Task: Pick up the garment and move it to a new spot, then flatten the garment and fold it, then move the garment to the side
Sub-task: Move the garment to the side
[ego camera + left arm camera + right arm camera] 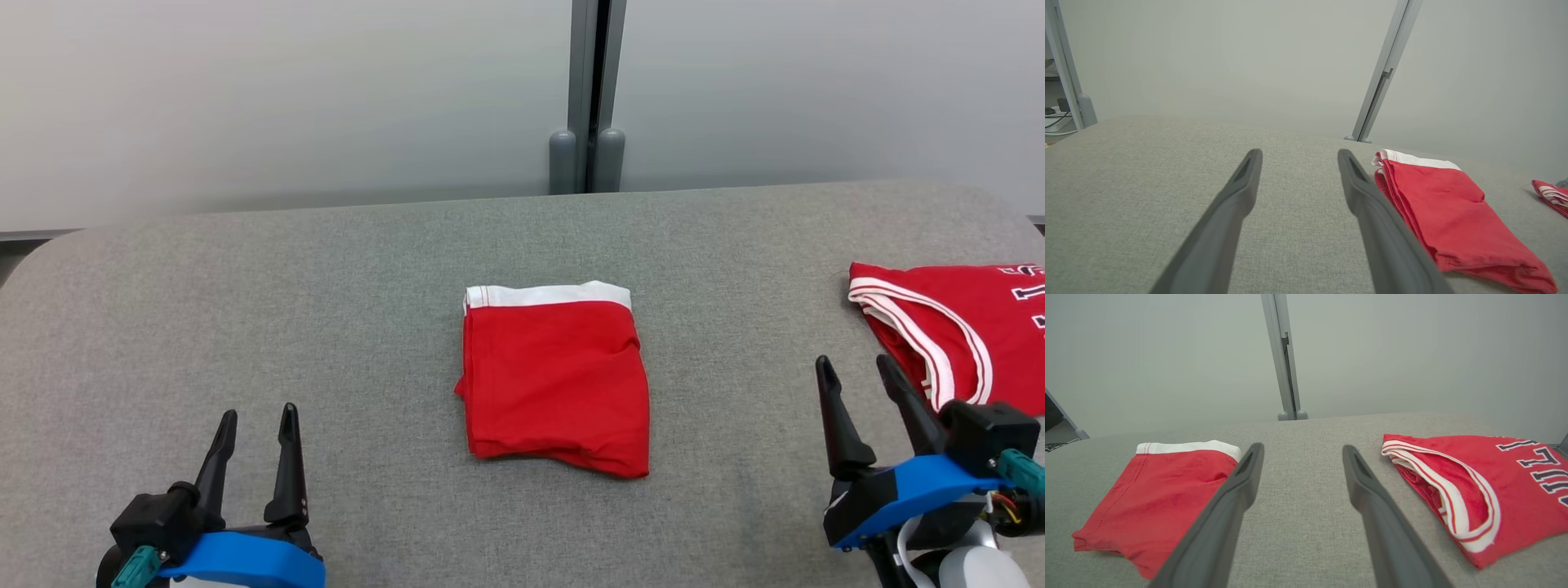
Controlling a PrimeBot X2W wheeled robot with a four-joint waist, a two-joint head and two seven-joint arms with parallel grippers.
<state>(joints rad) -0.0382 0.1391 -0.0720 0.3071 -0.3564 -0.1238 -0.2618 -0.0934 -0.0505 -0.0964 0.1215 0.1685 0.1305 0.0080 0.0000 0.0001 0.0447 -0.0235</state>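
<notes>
Fingers [287, 465] of both grippers stand wide apart with nothing between them. The left gripper [258, 410] sits at the lower left of the head view and the right gripper [855, 361] at the lower right, both over the grey fabric-covered table [326, 310].

Between them, at the frame's centre, lie the red shorts [555, 384], already folded into a compact block. That puts them up and to the right of the left fingers, and up and to the left of the right ones. The block's slightly longer side runs up the frame, its white waistband on the far edge. Neither arm looks clearly nearer, since the gaps on each side are about even. With the folding apparently done, what remains is probably carrying the shorts aside.

A red jersey [955, 327] with white trim lies at the right edge, just beside the right gripper, so that side is taken.

Looking along the left gripper [1298, 153], the left wrist view catches the stacked layers on the shorts' [1437, 212] left edge. The right wrist view, along the right gripper [1303, 447], shows the shorts [1155, 490] at lower left and dark lettering on the jersey [1474, 473] at right. Beyond the table stands a pale wall with a grey post [588, 98].
</notes>
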